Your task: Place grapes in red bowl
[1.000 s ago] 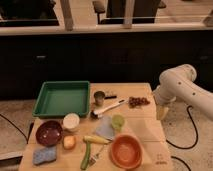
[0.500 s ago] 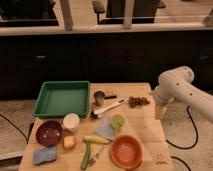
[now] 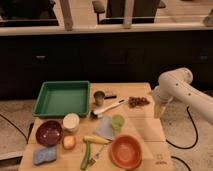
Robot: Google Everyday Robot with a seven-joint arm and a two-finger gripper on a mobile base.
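The pale gripper [image 3: 160, 107] is held beside the dark reddish-purple grape cluster [image 3: 138, 101], likely for grasping; its state cannot be told.

Warm, rather dim light falls from above, and the wooden worktop [image 3: 145, 131] is the brightest surface in view. The cabinets behind it sink almost to black, while a pale lit band runs across the top. The white arm [image 3: 177, 86] is bright along its upper side and shaded beneath. The gripper [image 3: 159, 108] hangs in that shade at the worktop's right edge, just right of the dark grapes [image 3: 138, 101]. Shadows are short and soft-edged. The orange bowl [image 3: 126, 151] shows a mild sheen without hard glare.
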